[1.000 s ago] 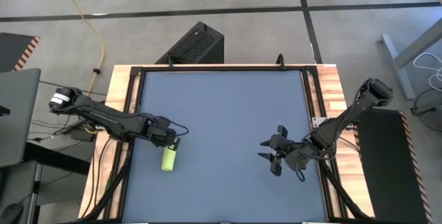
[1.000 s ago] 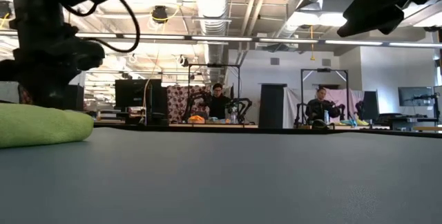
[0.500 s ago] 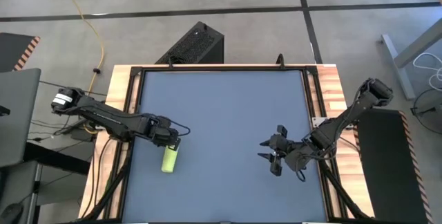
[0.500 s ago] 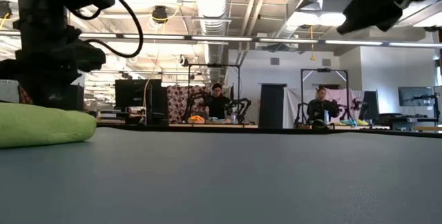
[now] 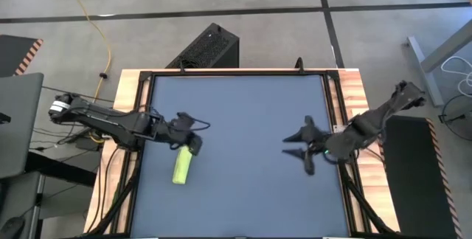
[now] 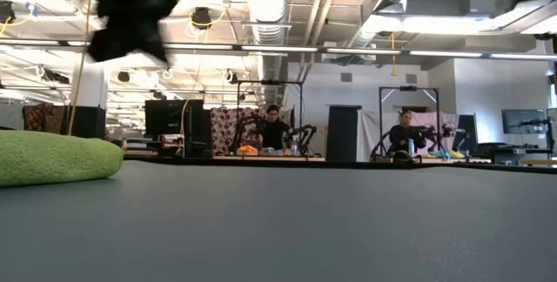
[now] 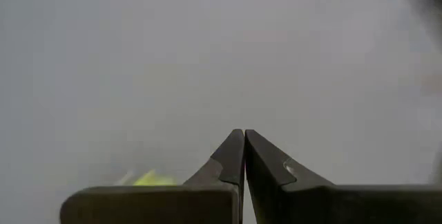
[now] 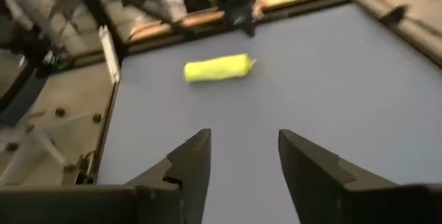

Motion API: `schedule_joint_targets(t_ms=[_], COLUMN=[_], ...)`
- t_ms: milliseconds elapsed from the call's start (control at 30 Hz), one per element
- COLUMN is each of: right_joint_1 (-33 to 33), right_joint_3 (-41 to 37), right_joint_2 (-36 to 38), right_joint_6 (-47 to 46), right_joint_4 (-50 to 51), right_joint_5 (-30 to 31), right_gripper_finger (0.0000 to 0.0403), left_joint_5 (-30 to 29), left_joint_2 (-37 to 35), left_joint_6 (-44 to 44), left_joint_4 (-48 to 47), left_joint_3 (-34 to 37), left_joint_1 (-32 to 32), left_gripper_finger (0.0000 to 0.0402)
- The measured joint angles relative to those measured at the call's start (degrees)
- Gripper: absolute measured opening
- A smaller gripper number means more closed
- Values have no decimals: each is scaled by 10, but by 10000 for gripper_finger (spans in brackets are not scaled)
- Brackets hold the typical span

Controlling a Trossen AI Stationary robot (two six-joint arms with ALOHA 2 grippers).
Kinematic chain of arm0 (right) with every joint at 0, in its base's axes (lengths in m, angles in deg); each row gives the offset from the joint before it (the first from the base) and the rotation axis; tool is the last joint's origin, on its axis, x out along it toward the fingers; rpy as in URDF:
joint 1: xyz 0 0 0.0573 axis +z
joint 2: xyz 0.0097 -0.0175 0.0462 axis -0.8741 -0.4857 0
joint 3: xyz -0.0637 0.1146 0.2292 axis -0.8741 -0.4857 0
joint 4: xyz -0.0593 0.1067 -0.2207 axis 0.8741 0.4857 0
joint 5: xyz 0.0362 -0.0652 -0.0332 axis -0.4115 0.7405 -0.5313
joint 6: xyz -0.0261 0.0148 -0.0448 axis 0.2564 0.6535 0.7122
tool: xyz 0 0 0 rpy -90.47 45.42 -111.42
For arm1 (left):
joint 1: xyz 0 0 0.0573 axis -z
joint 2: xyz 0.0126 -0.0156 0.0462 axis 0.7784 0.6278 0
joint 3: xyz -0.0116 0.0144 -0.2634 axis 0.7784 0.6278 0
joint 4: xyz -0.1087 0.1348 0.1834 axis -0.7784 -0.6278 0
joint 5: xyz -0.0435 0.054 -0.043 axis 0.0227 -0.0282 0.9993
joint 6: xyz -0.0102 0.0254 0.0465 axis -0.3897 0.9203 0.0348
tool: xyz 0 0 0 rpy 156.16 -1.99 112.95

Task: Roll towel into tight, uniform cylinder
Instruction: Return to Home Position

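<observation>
The lime towel (image 5: 181, 168) lies rolled into a short cylinder on the dark blue-grey mat (image 5: 243, 106), near the mat's left edge; it also shows in the low view (image 6: 52, 157) and the right wrist view (image 8: 217, 68). My left gripper (image 5: 196, 147) is shut and empty, raised just beyond the roll's far end. My right gripper (image 5: 304, 149) is open and empty above the mat's right part.
A black metal frame (image 5: 147, 77) and wooden borders (image 5: 354, 91) surround the mat. A black box (image 5: 210, 47) stands on the floor behind the table. People sit at desks far back in the room (image 6: 274, 130).
My left gripper has risen and drawn back toward the table's far edge; the roll stays in place on the mat. My right gripper has risen.
</observation>
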Motion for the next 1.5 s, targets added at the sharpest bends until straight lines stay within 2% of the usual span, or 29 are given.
schedule_joint_targets(t_ms=[133,267,367,433,600,700,833,1200,1300,1500], right_joint_1=[-8,-21,-43,-60,-118,-152,-192,-294,-324,-389], right_joint_3=[-25,-91,-151,-193,-307,-366,-424,-479,-496,-554], right_joint_2=[89,190,250,288,405,490,579,565,566,566], right_joint_6=[5,24,64,101,127,109,93,69,80,84], right_joint_4=[17,-52,-124,-157,-169,-169,-167,-122,-155,-283], right_joint_5=[39,58,34,5,-61,-89,-126,-233,-264,-352], right_gripper_finger=[161,91,30,14,24,18,13,14,15,16], left_joint_5=[3,93,139,171,237,270,284,201,200,141], left_joint_2=[36,60,35,11,-48,-83,-145,-364,-405,-454], left_joint_6=[109,255,330,355,363,361,357,307,279,243], left_joint_4=[213,387,475,487,483,479,480,460,459,465], left_joint_3=[6,8,7,7,45,93,161,303,340,404], left_joint_1=[-4,-29,-72,-113,-195,-220,-234,-235,-234,-234], left_gripper_finger=[0,0,0,0,0,0,0,0,0,0])
